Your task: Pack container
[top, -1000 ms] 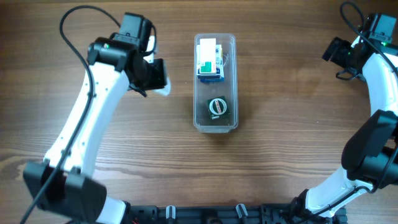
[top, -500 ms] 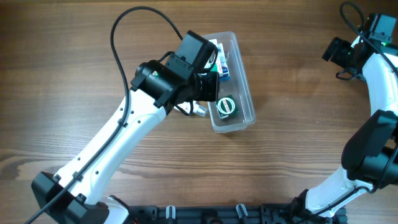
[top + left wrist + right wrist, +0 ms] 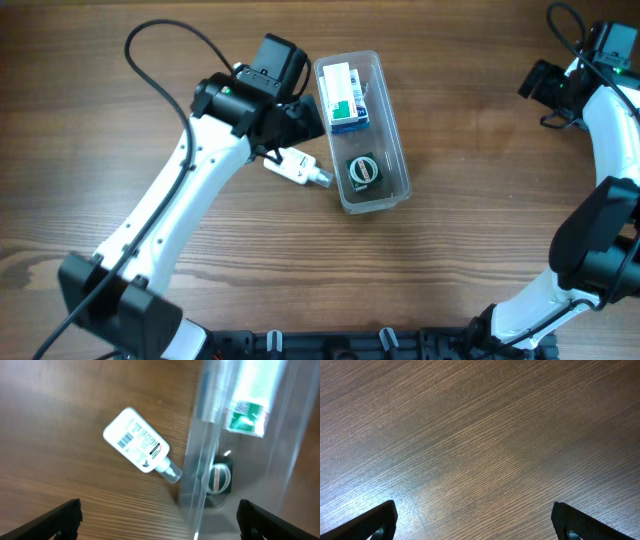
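Packing in hand: my left claw (image 3: 160, 521) spread wide and empty above the tabletop (image 3: 480, 240).
Nearest, one small white plastic bottle (image 3: 136, 446), flat-faced, barcode label up, clear nozzle, lying loose on the wood grain with its tip just beside the container (image 3: 200, 460) wall, so not yet packed. Next, the container itself: long clear tub, rounded corners, set askew. Inside, a square dark box with a white ring on it at the near end and a printed green-and-white cardboard box (image 3: 342, 97) at the far end. Farthest, my right claw (image 3: 479, 520), also wide, idle over bare wood, out of the way as I judge it.
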`<move>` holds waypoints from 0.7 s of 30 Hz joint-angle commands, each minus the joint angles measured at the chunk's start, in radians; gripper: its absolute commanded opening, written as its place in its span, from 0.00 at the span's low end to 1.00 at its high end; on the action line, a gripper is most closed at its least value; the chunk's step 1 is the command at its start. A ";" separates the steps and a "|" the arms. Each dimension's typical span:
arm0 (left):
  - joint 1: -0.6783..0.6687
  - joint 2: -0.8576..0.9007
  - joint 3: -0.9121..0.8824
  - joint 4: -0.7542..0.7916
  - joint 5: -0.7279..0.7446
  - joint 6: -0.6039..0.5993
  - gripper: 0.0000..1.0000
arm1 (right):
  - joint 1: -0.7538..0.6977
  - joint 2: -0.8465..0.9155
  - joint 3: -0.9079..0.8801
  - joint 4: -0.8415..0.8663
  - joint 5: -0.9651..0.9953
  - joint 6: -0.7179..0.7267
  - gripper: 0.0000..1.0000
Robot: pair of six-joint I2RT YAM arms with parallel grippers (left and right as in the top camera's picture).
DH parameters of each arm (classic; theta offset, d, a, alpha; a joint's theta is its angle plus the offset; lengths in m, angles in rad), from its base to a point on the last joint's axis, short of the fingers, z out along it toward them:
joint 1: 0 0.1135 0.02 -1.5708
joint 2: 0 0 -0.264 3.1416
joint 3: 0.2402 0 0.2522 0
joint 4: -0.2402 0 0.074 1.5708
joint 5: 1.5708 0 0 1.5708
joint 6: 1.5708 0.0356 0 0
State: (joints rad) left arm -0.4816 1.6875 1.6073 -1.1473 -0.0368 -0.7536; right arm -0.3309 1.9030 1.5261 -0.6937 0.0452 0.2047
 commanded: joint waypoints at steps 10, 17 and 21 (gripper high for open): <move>0.003 0.163 -0.119 0.088 0.002 -0.778 1.00 | -0.002 0.014 -0.005 0.002 0.003 0.011 1.00; 0.018 0.164 -0.273 0.274 0.002 -0.781 1.00 | -0.002 0.014 -0.005 0.002 0.003 0.011 1.00; 0.032 0.168 -0.333 0.344 0.002 -0.782 1.00 | -0.002 0.014 -0.005 0.002 0.003 0.012 1.00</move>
State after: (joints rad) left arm -0.4667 1.8416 1.3182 -0.8314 -0.0147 -1.5105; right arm -0.3309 1.9030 1.5261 -0.6937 0.0456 0.2047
